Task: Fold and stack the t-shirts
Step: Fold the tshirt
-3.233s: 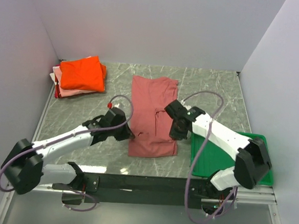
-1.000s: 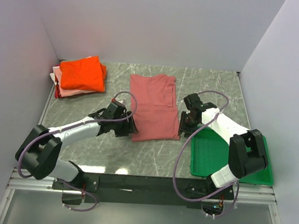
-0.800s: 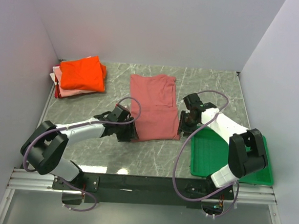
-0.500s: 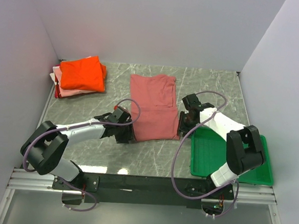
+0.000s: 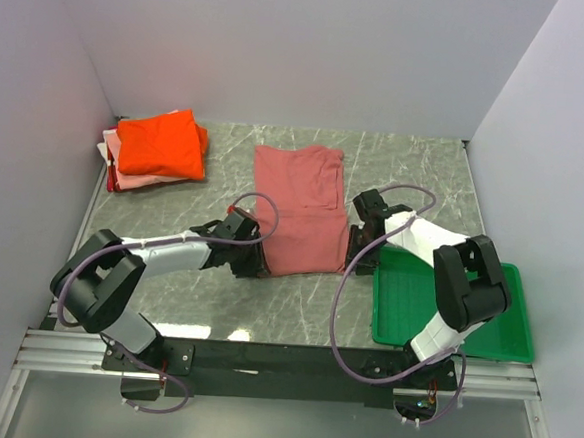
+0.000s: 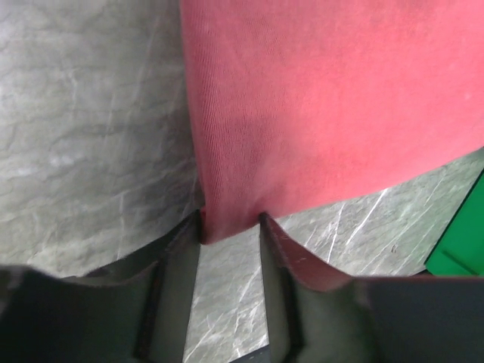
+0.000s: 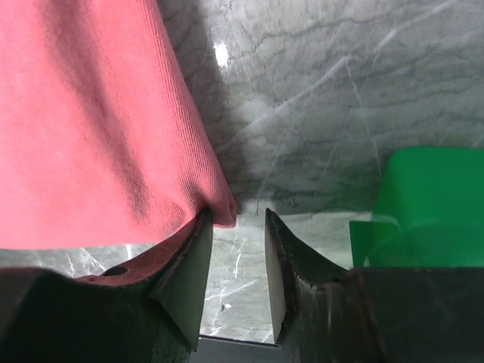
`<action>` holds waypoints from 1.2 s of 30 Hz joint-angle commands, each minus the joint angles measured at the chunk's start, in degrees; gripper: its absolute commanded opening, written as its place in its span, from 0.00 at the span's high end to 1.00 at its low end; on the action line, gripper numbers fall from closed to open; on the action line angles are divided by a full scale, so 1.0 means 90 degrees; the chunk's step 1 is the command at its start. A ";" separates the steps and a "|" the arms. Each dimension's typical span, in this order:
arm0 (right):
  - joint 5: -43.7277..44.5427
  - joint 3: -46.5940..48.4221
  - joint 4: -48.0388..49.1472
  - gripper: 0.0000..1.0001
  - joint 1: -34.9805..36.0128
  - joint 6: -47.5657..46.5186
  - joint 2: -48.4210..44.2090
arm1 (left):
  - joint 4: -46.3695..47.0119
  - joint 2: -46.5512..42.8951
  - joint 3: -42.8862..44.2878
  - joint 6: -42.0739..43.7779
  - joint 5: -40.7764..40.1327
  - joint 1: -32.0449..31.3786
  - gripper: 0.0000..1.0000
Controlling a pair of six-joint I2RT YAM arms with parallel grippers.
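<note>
**Near corners of red tee being taken up for a fold**

The red tee (image 5: 297, 214) is lying flat at the middle of the bench (image 5: 425, 178). Its near-left corner is being straddled by the left pincer (image 6: 231, 227), set narrow; a firm hold cannot be told. The right pincer (image 7: 236, 219) is being held part-open at the near-right corner. Both corners are best pinched deep and lifted level.

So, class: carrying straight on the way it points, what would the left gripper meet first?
The left gripper would meet the brick-red t-shirt first; its near corner lies between the fingers.
</note>
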 commanded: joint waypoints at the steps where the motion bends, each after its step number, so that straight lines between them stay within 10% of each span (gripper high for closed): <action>1: -0.0119 -0.0013 0.0128 0.59 0.0016 0.0041 0.0169 | 0.0060 0.0264 0.0104 0.0085 -0.0031 -0.0026 0.59; 9: -0.0276 -0.0101 0.0255 0.63 0.0153 0.0128 0.0286 | 0.0002 0.0391 0.0113 0.0212 -0.0061 -0.0026 0.72; 18: -0.0237 -0.0003 0.0138 0.99 0.0212 0.0050 0.0423 | -0.0115 0.0616 0.0201 0.0397 -0.0216 -0.0026 0.99; 36: 0.0809 0.0759 -0.0966 1.00 0.0212 -0.0536 0.0344 | -0.1454 0.0031 0.0573 0.1140 -0.1262 -0.0026 0.99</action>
